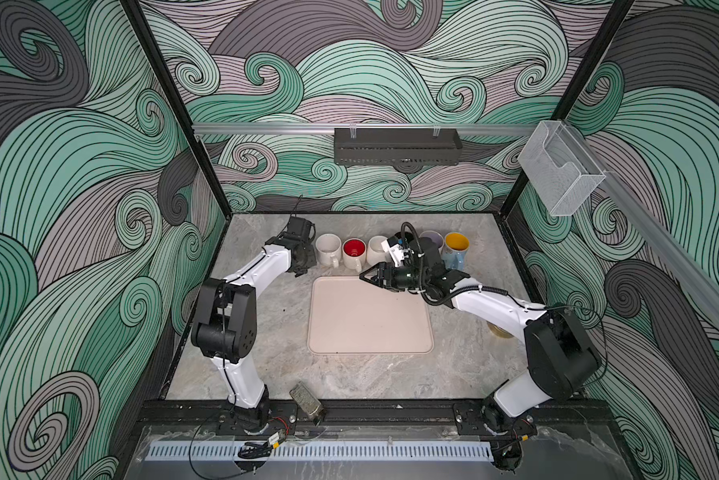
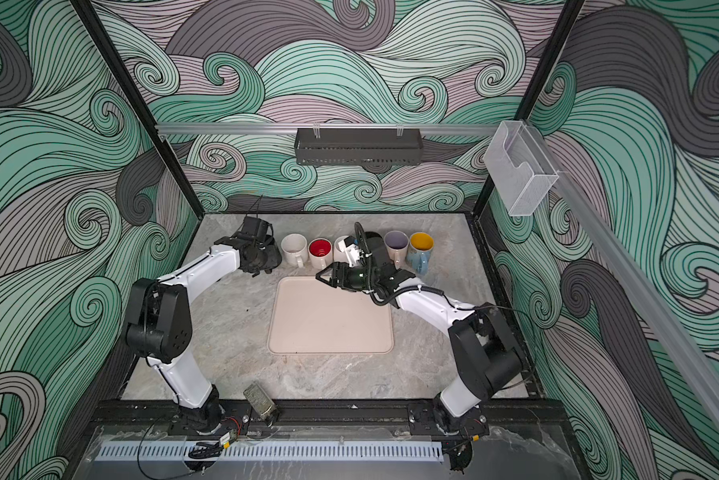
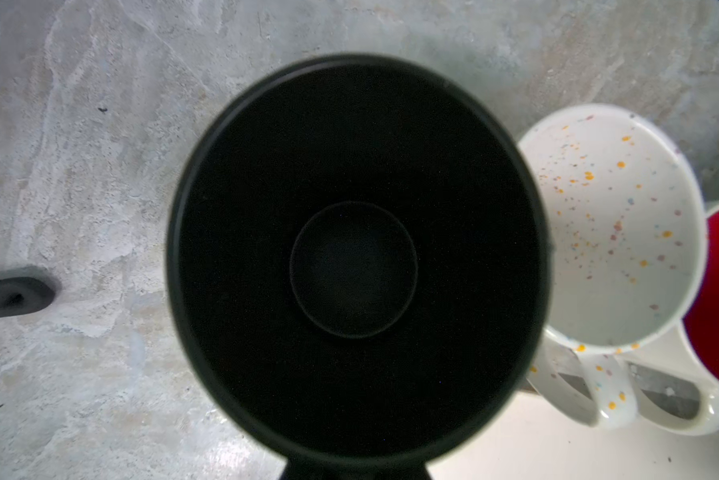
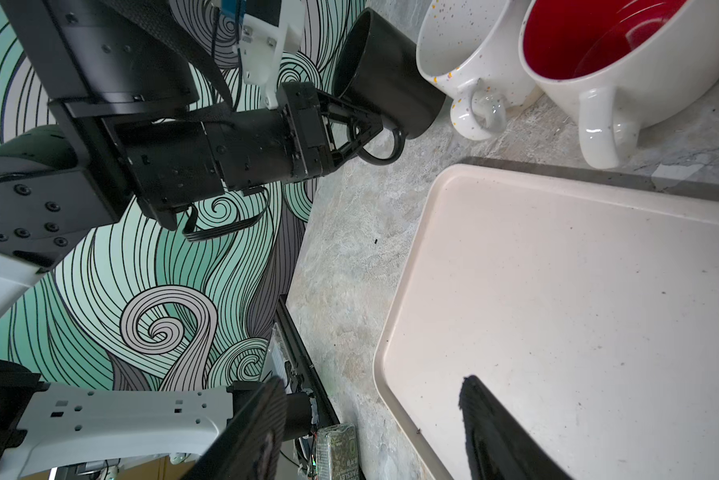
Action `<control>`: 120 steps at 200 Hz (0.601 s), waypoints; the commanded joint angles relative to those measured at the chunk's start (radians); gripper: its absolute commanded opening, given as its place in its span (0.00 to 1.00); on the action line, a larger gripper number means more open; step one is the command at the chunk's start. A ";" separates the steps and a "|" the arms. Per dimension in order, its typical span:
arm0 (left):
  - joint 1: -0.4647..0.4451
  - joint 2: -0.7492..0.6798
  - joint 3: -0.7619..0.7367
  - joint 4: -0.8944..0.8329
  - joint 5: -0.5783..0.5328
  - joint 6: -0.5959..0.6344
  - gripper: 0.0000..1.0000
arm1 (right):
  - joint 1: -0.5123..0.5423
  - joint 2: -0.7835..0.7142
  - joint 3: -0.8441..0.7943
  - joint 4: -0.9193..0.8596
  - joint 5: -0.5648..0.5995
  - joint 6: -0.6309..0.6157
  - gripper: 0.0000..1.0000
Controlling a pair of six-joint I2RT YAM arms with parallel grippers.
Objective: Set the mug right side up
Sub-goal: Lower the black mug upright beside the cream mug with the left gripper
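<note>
Two tools: my left tool (image 4: 374, 126) clamps the black mug (image 4: 385, 70) by its handle, to be seated flat before release; my right tool (image 1: 366, 277) hangs empty, jaws apart.

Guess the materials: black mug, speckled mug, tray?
The black mug is probably ceramic with a matte glaze: dull surface, no highlights. The speckled mug looks like glossy glazed ceramic: sheen on its handle, coloured flecks. The tray is likely plastic or melamine, matte beige: rounded moulded rim.

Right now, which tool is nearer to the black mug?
Left. The left tool is shut on the handle of the black mug, beside the speckled mug. The right tool hangs open over the far edge of the tray, apart from that mug.
</note>
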 commanded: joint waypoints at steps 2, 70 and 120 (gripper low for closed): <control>0.005 -0.005 -0.019 0.101 0.000 -0.020 0.00 | -0.009 -0.013 -0.018 0.019 -0.011 0.002 0.67; -0.004 0.032 -0.048 0.170 0.000 -0.002 0.00 | -0.012 -0.016 -0.024 0.011 -0.010 -0.004 0.67; -0.022 0.055 -0.024 0.157 -0.028 0.049 0.05 | -0.014 -0.001 -0.017 0.017 -0.019 0.004 0.66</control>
